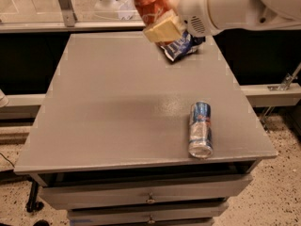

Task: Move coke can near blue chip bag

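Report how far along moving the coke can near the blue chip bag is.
Done: the coke can is off the table, clamped in the claw. In hand: the claw holds it above the far edge, just up-left of the blue chip bag lying there. Left: set the can down beside the bag and let go. The slim blue can lies on its side at front right.

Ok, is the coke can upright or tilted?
Tilted: the can leans with its top to the left. The gripper holds it off the table, by the chip bag at the far edge.
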`<action>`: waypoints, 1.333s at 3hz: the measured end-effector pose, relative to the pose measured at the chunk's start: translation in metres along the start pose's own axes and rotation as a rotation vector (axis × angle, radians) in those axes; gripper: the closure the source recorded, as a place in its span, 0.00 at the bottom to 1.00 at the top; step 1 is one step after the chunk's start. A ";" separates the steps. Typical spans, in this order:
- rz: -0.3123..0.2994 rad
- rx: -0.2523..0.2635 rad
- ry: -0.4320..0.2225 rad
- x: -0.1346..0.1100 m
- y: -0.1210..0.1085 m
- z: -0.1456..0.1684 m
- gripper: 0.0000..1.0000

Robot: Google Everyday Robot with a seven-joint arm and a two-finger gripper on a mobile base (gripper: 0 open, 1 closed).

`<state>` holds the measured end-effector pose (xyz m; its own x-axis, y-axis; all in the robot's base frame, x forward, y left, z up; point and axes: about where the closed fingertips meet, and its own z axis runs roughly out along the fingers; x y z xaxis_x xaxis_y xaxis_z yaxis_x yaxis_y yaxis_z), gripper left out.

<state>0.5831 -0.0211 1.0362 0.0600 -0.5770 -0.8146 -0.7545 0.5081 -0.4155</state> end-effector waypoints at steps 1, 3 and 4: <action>-0.001 0.083 0.049 0.008 -0.018 -0.056 1.00; 0.012 0.102 0.029 0.006 -0.022 -0.063 1.00; 0.081 0.126 -0.025 0.034 -0.031 -0.046 1.00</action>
<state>0.5783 -0.0861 1.0400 0.0196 -0.5154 -0.8567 -0.6698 0.6294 -0.3940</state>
